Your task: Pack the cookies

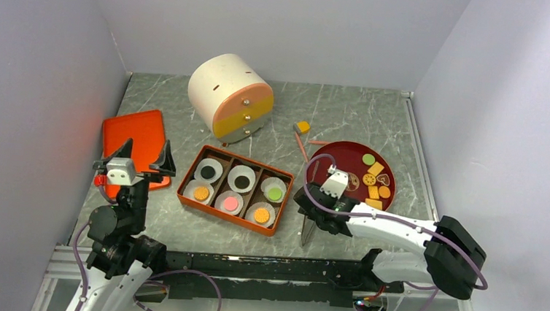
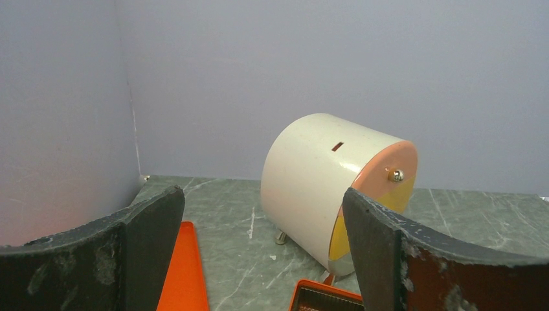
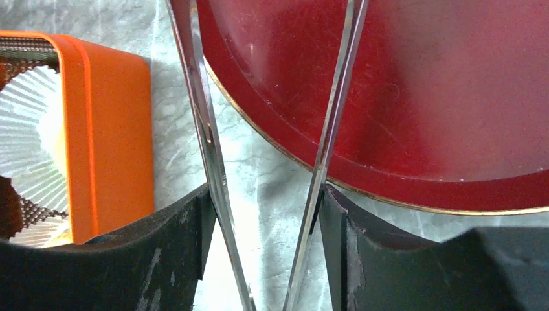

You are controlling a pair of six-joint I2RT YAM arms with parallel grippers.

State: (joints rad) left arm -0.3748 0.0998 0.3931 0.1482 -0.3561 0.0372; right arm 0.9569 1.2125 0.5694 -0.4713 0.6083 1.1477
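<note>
Six cookies (image 1: 231,204) lie in the orange box (image 1: 213,208), one in each white paper cup (image 1: 199,166). Several more are on the red plate (image 1: 341,154), gathered on its right half. I judge that the step in hand is to put down the tongs, as the box is full.

The right gripper (image 3: 265,201) is loosening its hold on a pair of clear tongs (image 3: 204,129). The two blades lie against the inner faces of its fingers and spread apart toward the plate. Their tips are outside the wrist view, so I cannot tell if they carry something.

The next move calls for opening the fingers fully and leaving the tongs on the table.

The right arm reaches low and forward, with the gripper over the table between box and plate, just beside the plate rim. The left gripper (image 1: 147,146) is fully released and holds nothing. Its arm stands upright near the orange lid (image 1: 135,127).
</note>
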